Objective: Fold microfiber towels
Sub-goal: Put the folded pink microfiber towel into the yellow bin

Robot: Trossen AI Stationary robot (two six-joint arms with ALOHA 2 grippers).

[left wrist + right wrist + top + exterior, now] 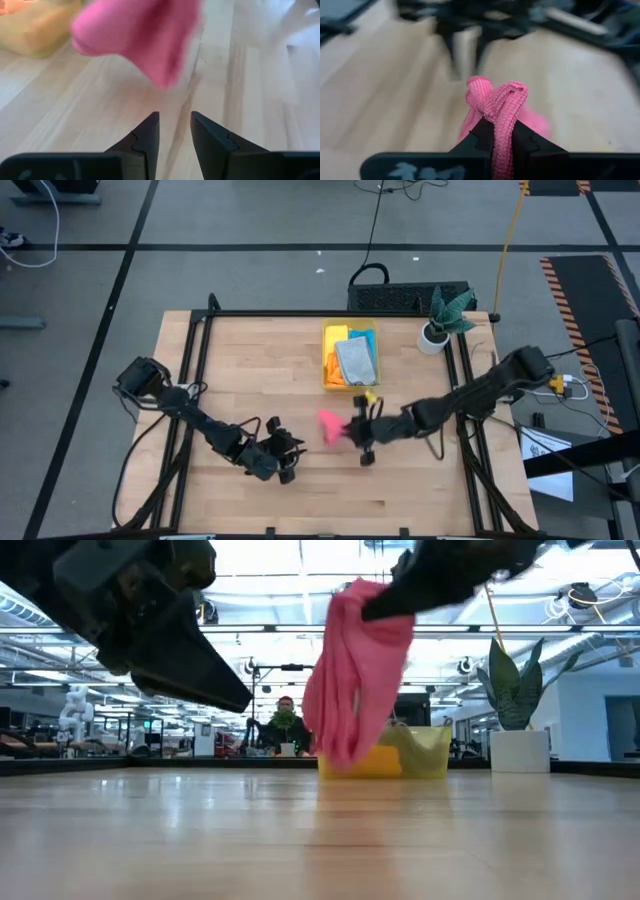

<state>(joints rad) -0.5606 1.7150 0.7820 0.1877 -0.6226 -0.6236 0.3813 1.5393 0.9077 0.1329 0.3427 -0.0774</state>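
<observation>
Wood table [300,370] bare of folded towels; rest in bin [351,386]. Right gripper [352,430] clamped pink towel [330,425] aloft, left gripper [288,452] half-open, empty

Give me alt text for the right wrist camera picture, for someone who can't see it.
The right claw is shut on a bunched fold of the pink towel, which sticks up between its two dark fingers. Beyond it lies the wooden table, with the left arm blurred farther off.
</observation>
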